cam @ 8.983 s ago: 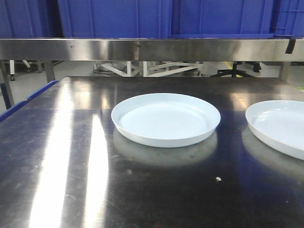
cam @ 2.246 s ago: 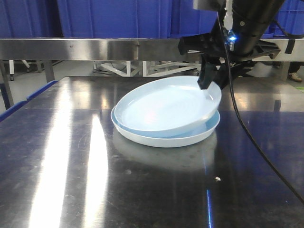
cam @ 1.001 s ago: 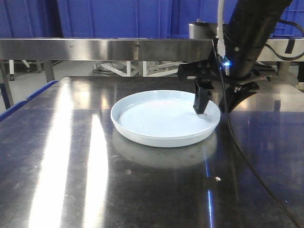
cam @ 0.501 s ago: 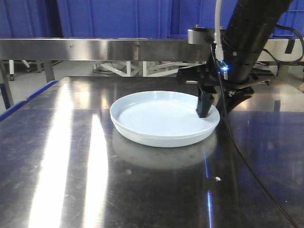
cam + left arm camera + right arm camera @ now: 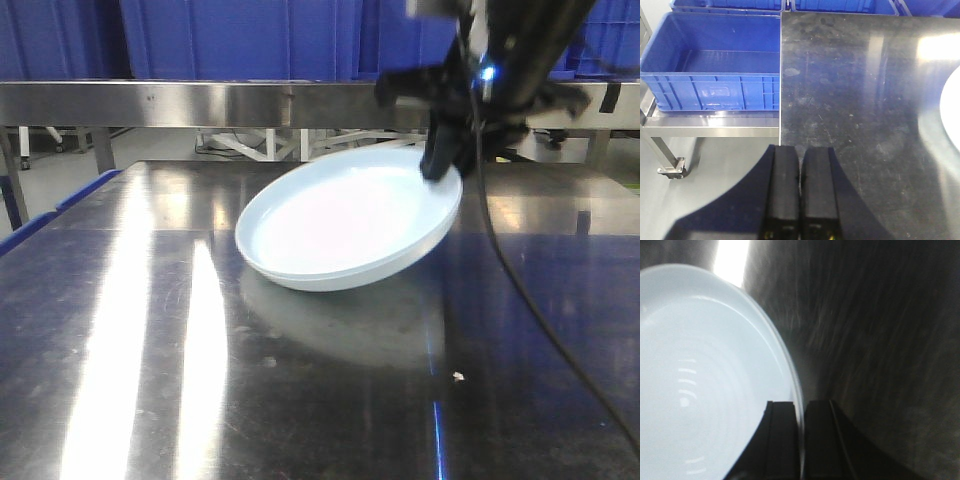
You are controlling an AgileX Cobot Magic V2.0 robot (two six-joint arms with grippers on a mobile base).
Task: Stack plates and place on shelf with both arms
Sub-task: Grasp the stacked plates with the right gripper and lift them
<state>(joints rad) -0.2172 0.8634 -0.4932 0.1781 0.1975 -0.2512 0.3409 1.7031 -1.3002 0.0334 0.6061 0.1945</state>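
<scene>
The right gripper (image 5: pixel 447 160) pinches the raised rim of the 2 plates (image 5: pixel 345 220), 1 nested inside the other. The stack slopes down and left from its fingers toward the steel table (image 5: pixel 150 350). The left gripper (image 5: pixel 800 152), fingers pressed together, hangs over the table's edge. A blue crate (image 5: pixel 710 92) ahead-left of them shows only its bare floor.

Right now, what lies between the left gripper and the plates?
Only bare steel tabletop. The left wrist view shows it: the left gripper, fingers shut, is at the bottom, and the plates peek in at far right.
</scene>
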